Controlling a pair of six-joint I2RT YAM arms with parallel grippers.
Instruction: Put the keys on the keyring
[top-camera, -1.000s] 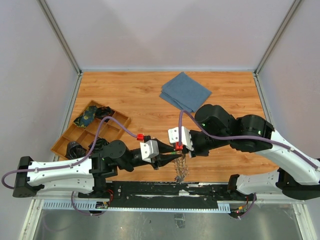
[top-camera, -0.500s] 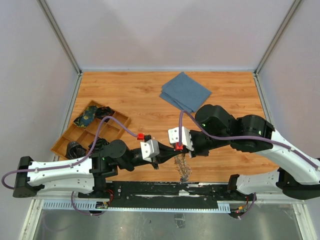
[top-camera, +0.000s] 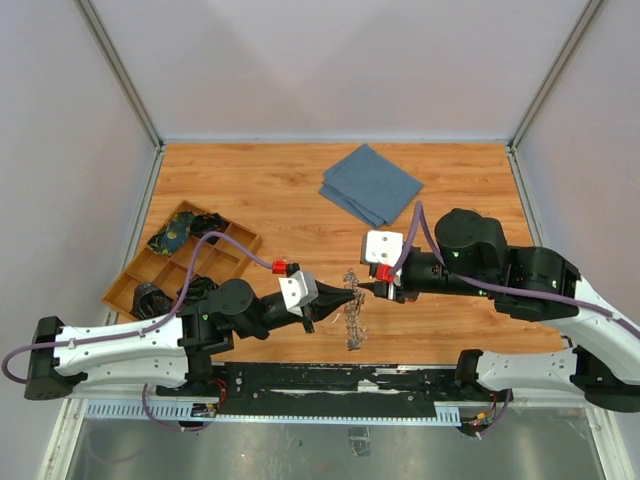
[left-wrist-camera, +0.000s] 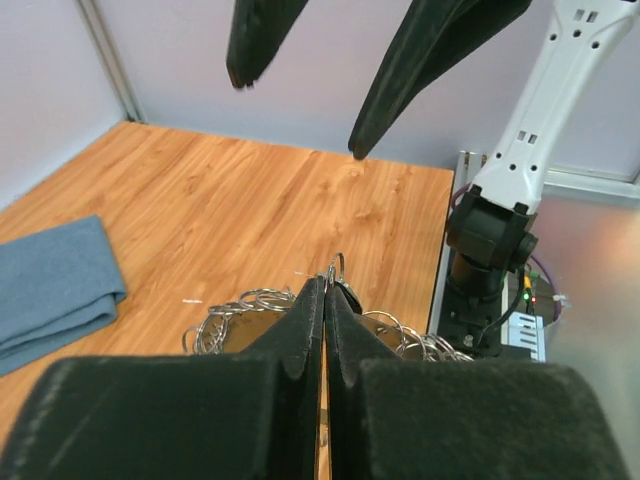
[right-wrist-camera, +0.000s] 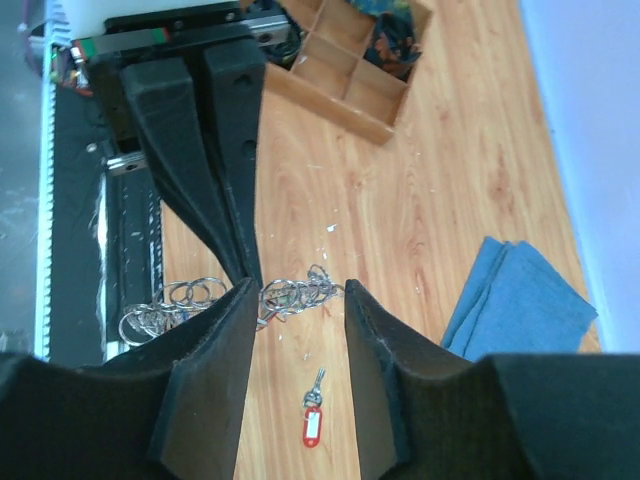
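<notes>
The wooden table (top-camera: 250, 190) is carrying a folded blue cloth (top-camera: 372, 184). A compartment tray (top-camera: 150, 262) is sitting well left of the cloth, and a red-tagged key (right-wrist-camera: 311, 420) is lying on its near side.

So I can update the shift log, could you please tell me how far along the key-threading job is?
Done: nothing visible; no key shows on the keyring. In hand: the left pincer is shut on it, with the right pincer open and empty beside it. Left: the red-tagged key lies loose on the wooden table, apart from the ring, unthreaded.
</notes>
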